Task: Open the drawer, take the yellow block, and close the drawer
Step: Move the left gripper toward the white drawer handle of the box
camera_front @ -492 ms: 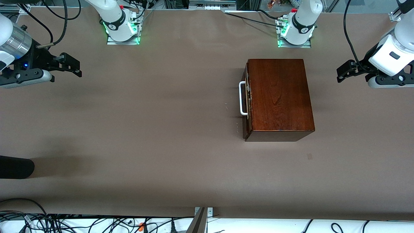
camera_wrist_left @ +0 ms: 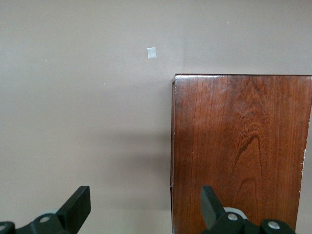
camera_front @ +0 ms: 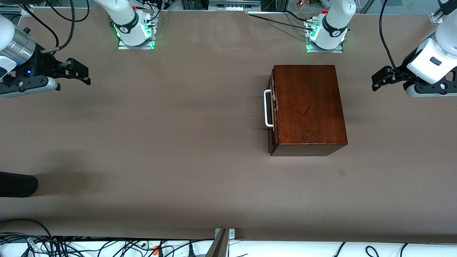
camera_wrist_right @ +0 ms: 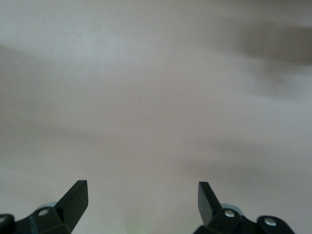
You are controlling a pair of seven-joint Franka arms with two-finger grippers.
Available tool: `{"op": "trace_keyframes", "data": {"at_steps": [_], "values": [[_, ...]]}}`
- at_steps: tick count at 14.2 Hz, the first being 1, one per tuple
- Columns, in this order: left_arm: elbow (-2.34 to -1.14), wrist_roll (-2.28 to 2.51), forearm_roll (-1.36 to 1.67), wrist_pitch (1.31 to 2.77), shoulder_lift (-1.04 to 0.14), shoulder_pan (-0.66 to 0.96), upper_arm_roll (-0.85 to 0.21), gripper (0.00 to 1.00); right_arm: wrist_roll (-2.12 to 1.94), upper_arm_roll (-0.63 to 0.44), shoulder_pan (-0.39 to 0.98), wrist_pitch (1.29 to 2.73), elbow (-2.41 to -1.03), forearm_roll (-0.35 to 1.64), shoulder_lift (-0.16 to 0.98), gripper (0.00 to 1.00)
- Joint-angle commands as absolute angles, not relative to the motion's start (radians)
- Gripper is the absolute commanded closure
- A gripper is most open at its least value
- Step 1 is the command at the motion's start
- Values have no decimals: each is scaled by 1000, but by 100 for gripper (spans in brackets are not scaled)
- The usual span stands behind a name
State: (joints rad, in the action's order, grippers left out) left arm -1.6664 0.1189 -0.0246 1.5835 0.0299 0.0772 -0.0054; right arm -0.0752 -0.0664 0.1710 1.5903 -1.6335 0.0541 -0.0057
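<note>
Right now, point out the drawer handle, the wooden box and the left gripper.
drawer handle [camera_front: 266, 108], front view, middle of the white bar.
wooden box [camera_front: 309, 103], front view, centre of its top.
left gripper [camera_wrist_left: 144, 207], left wrist view, midway between the open fingers.

The shut single drawer of the dark reddish-brown glossy wooden box, with its white U-shaped bar handle, hid its inside, so nothing within could be seen. In the left wrist view that box was cut off by the picture's edges. Both arms ran out of the front view at its sides. The right wrist view showed only blurred brown table. A black rounded object was cut off at the edge, unidentifiable.
</note>
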Motion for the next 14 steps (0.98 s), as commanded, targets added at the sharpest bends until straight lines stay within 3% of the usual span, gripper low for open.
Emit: {"op": "trace_keyframes", "data": {"at_steps": [1, 5, 8, 14], "values": [[-1631, 127, -2, 1549, 15, 80, -8, 0, -60, -63, 175, 1582, -1617, 37, -3, 0], [-1631, 127, 0, 1500, 14, 83, -46, 0, -61, -69, 166, 1575, -1620, 37, -3, 0], [-1634, 136, 24, 1456, -11, 89, -148, 0, -61, -71, 166, 1575, -1618, 37, -3, 0], [-1631, 288, 81, 1592, -149, 95, -328, 0, -61, -72, 163, 1577, -1618, 18, -5, 0]]}}
